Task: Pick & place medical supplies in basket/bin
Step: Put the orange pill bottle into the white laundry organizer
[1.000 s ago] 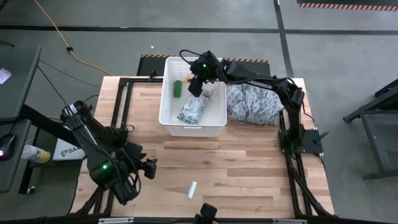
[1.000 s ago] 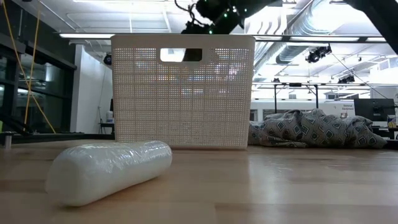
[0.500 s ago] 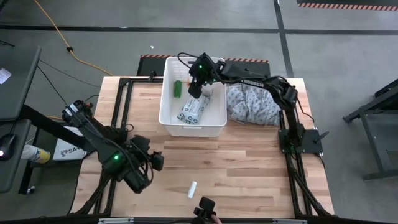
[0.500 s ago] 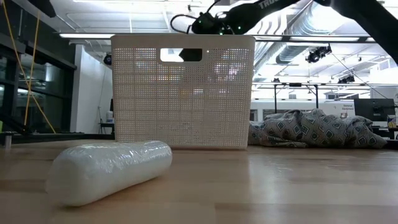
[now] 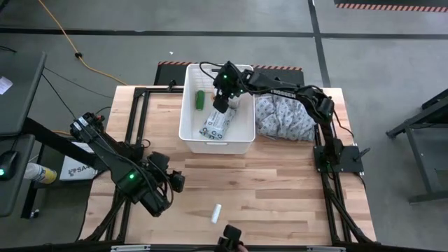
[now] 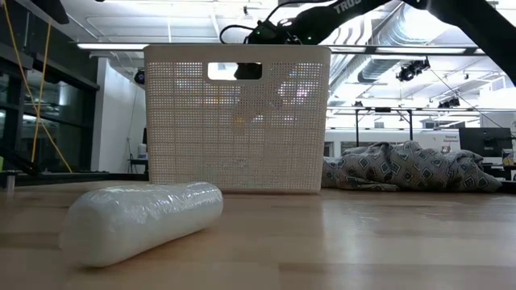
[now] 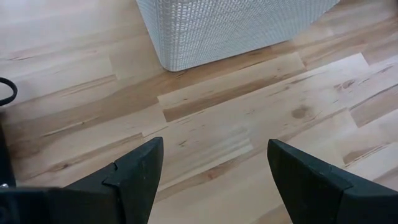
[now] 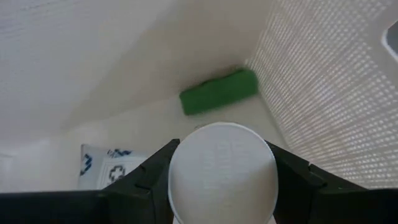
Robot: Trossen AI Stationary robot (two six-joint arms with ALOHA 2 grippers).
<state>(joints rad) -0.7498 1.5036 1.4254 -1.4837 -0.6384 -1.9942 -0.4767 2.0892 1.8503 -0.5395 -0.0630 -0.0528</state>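
Up top, left of centre in the high view, the bin (image 5: 187, 126) is stiff, light plastic. Inside it the right hand (image 5: 222, 96) grips a white bottle (image 8: 222, 171), rigid and smooth, by its sides. Lower centre, the tube (image 5: 216, 213) lies loose on the worktop (image 5: 280, 189), right of the released left hand (image 5: 171, 183); squashy, best pinched mid-length.

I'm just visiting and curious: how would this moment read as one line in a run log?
right tool: over bin, holding white bottle | left tool: open, empty, above table | small white tube: on table
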